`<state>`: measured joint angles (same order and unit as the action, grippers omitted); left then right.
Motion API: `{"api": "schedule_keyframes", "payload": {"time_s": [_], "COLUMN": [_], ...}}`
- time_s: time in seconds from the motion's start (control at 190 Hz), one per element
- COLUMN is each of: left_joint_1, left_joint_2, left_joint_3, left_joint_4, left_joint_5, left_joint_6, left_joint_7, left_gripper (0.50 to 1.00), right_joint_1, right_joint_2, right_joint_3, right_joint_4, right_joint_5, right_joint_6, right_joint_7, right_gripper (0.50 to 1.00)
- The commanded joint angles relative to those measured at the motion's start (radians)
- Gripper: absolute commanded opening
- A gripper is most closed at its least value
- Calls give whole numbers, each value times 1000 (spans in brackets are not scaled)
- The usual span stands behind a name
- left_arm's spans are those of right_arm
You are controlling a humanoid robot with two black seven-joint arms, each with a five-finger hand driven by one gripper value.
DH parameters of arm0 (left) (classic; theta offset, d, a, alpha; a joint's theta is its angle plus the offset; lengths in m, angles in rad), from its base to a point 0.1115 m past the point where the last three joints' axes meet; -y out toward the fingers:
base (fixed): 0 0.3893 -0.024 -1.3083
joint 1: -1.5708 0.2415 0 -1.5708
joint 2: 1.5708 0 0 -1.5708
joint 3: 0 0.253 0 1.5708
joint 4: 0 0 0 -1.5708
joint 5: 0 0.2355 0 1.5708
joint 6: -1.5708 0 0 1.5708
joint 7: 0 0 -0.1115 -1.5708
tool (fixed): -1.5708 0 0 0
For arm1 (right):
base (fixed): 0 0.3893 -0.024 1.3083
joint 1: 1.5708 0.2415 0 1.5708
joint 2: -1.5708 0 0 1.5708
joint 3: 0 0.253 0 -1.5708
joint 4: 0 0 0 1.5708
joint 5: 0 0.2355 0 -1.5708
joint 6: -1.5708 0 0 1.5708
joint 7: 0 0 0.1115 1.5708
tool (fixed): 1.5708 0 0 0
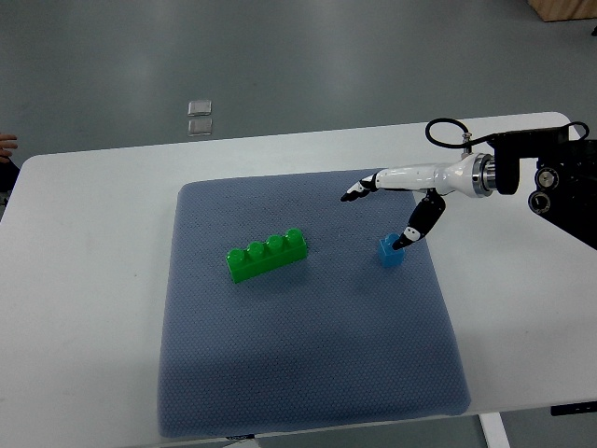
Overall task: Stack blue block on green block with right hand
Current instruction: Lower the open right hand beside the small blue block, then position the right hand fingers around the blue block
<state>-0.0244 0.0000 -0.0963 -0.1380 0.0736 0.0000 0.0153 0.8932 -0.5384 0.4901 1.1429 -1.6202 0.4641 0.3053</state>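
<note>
Surface first. You have a white table [84,280] with rounded corners, and a blue-grey textured mat [308,373] covering its middle. Beyond the far edge lies grey floor [280,56], with two small pale squares [200,117] on it just past the table. A tan wooden corner [564,9] shows at the top right. At the left edge, a bit of a person's hand [7,143] shows level with the table's far edge.

On the mat: the green block [267,255], long, four studs on top, lying at a slant near the centre. The blue block [391,251], small, sits to its right, well apart from it, flat on the mat.

Your right robot hand [392,210] comes in from the right edge on a white forearm, black housing and a looped cable behind the wrist. Fingers are spread wide. One black-tipped finger [357,192] points left, clear of everything. The other [410,233] angles down, its tip at the blue block's upper right edge; you cannot tell whether it touches. Nothing is gripped.

Left arm is out of view.
</note>
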Motion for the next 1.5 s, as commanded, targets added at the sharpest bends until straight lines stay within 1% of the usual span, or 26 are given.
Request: {"api": "schedule_keyframes", "payload": {"time_s": [0.0,0.211,0.358,0.48,0.611,0.749,0.928,1.07,1.16,1.27,1.328,1.497], "left_joint_1": [0,0,0,0,0,0,0,1,0,0,0,0], "left_joint_2": [0,0,0,0,0,0,0,0,0,0,0,0], "left_joint_3": [0,0,0,1,0,1,0,0,0,0,0,0], "left_joint_4": [0,0,0,0,0,0,0,0,0,0,0,0], "left_joint_5": [0,0,0,0,0,0,0,0,0,0,0,0], "left_joint_6": [0,0,0,0,0,0,0,0,0,0,0,0], "left_joint_7": [0,0,0,0,0,0,0,0,0,0,0,0], "left_gripper": [1000,1000,1000,1000,1000,1000,1000,1000,1000,1000,1000,1000], "right_joint_1": [0,-5,-5,-4,1,1,-2,-2,1,0,0,-4], "right_joint_2": [0,8,5,5,18,31,37,40,49,49,51,51], "right_joint_3": [-18,-24,-73,-90,-88,-87,-85,-84,-84,-81,-81,-82], "right_joint_4": [0,-2,0,0,0,0,0,5,5,3,1,-6], "right_joint_5": [-10,-32,-52,-50,-50,-36,-21,19,42,77,105,108], "right_joint_6": [-18,-25,-61,-62,-62,-59,-45,-24,-22,-18,-19,-33], "right_joint_7": [-5,-9,-12,-74,-97,-147,-161,-199,-203,-241,-250,-252], "right_gripper": [913,913,913,913,913,913,913,913,913,911,913,911]}}
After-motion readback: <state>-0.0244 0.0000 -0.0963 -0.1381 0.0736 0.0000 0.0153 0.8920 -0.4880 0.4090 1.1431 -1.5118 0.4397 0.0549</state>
